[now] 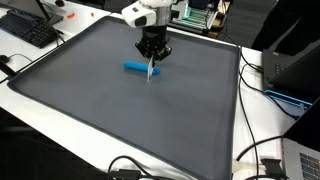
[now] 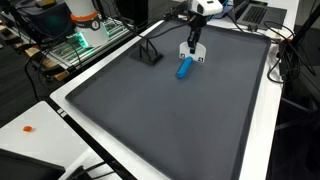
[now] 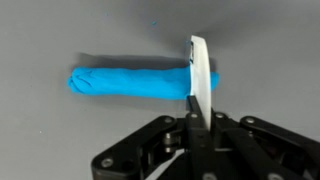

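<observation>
A blue clay-like roll (image 3: pixel 125 82) lies on its side on a dark grey mat (image 1: pixel 100 110); it shows in both exterior views (image 1: pixel 135 67) (image 2: pixel 184 69). My gripper (image 3: pixel 197 125) is shut on a thin white flat blade (image 3: pixel 200 75) and holds it upright over the mat. The blade's lower end (image 1: pixel 152 71) crosses one end of the blue roll and appears to touch it. In the exterior views the gripper (image 1: pixel 152 52) (image 2: pixel 193 44) hangs straight down over that end of the roll.
A small black stand (image 2: pixel 150 55) sits on the mat near the roll. A keyboard (image 1: pixel 28 28) and cables (image 1: pixel 262 150) lie on the white table round the mat. An equipment rack with green lights (image 2: pixel 80 40) stands beside the table.
</observation>
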`<state>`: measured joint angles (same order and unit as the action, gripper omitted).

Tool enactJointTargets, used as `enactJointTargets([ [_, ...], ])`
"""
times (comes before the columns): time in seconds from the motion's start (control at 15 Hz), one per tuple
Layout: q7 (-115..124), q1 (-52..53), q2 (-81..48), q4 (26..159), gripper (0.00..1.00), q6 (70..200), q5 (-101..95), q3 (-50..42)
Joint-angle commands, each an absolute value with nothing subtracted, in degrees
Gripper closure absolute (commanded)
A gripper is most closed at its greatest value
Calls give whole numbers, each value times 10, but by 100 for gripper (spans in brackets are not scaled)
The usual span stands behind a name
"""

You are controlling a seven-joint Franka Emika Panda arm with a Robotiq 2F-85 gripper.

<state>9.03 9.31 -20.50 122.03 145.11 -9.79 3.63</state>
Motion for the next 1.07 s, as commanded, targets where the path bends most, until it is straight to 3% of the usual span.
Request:
enactJointTargets([
  [0.0,99,99,-212,1243,99,1458,-108,25],
  [1.0,67,79,-197,1248,99,1409,32,72],
])
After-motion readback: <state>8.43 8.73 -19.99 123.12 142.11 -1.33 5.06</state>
